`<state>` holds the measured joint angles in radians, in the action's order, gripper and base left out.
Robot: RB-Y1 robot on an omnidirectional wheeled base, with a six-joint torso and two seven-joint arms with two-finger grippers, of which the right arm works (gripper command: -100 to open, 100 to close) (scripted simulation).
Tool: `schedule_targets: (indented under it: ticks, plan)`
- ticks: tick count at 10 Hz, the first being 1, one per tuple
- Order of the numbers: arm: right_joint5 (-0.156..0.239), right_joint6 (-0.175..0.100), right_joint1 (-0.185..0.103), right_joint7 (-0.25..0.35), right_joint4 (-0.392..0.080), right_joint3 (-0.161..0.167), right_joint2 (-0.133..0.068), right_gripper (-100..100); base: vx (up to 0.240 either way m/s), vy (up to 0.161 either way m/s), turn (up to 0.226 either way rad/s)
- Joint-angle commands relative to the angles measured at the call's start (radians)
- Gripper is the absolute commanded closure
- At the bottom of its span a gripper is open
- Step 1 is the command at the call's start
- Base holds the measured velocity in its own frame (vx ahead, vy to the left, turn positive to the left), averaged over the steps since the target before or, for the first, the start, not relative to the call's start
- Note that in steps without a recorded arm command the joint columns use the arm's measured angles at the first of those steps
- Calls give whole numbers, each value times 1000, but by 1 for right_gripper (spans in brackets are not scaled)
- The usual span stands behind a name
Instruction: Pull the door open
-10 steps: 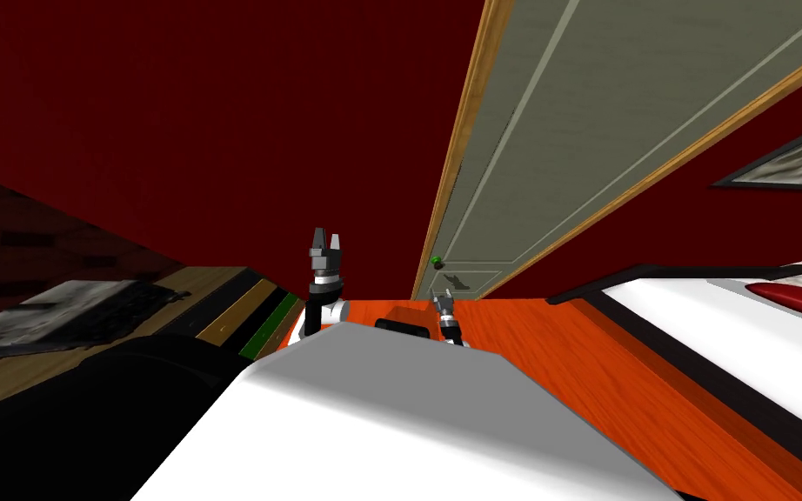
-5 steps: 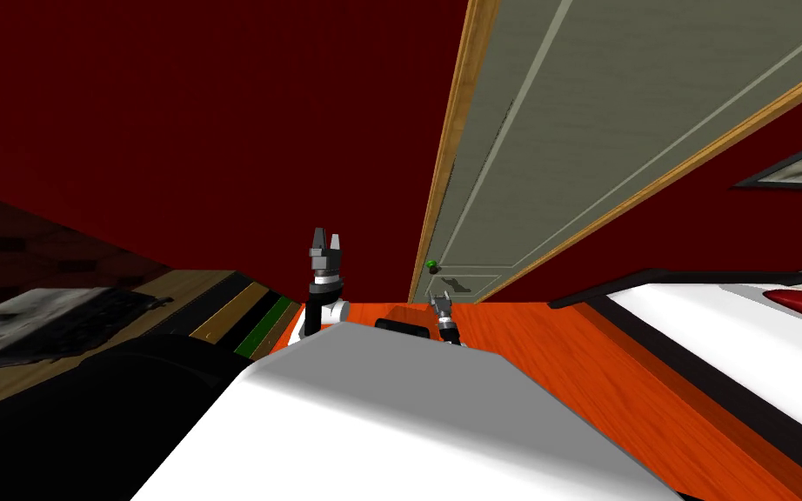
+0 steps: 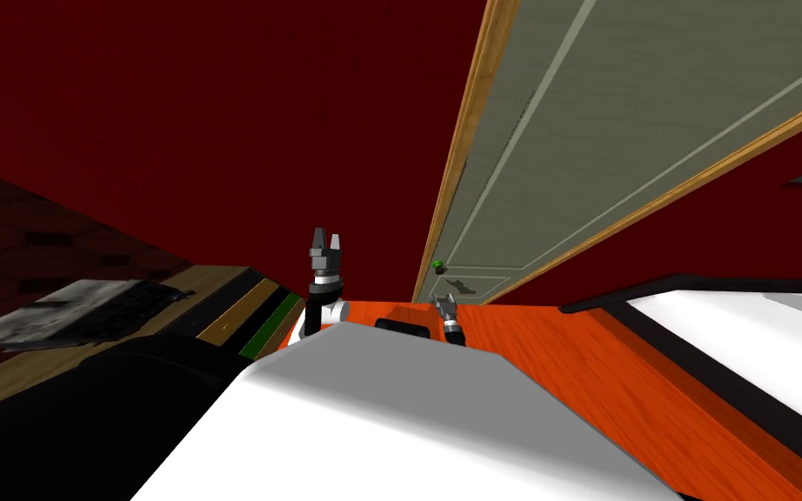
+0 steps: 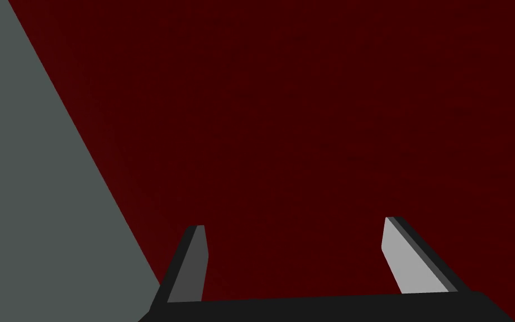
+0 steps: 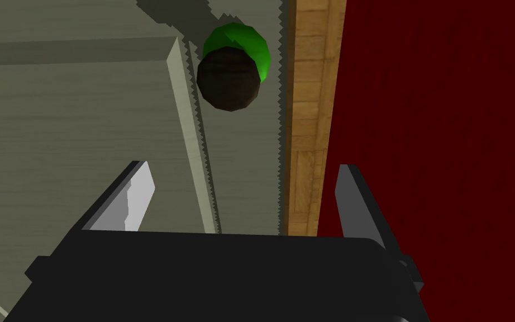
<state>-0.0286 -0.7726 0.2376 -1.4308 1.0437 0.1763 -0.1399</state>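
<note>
The door (image 3: 617, 113), a grey-green panelled one, is standing in its wooden frame (image 3: 469, 130), and its knob (image 5: 229, 78), a dark round ball on a green base, is sitting close to the frame-side edge of the door. The right pincer (image 5: 243, 166) is pointing at that edge with its two fingers spread wide and gripping nothing. The knob is lying ahead of it, beyond the fingertips and apart from them, roughly in line with the gap between the fingers. One finger is showing against the door panel, the other against the dark red wall (image 5: 446, 140) past the frame. In the head view the right pincer (image 3: 444, 301) is hanging low, just short of the knob (image 3: 437, 263), above the orange floor (image 3: 564, 348). The left pincer (image 3: 324, 237) is standing raised off to the right pincer's left, facing the red wall, and its fingers (image 4: 407, 263) are likewise spread apart and holding nothing. Farther to the right pincer's right, a white bed (image 3: 738, 339) with a dark frame is lying on the floor.
</note>
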Motion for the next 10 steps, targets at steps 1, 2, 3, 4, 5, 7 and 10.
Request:
schedule_targets:
  ticks: [1,2,3,4,5,7,10]
  plan:
    - [10,-19,-11,17,-32,-14,-17,-100,-55,169,71]
    - [20,-35,-14,34,-52,-28,-38,-100,-17,144,137]
    - [30,-51,-17,53,-75,-43,-60,-100,32,148,184]
    - [35,-60,-19,62,-86,-51,-71,-100,74,130,110]
    - [47,-78,-23,82,-109,-66,-94,-100,103,114,125]
    - [63,-104,-28,111,-144,-90,-129,-100,135,82,155]
    - [88,-143,-36,155,-196,-125,-181,-100,193,29,178]
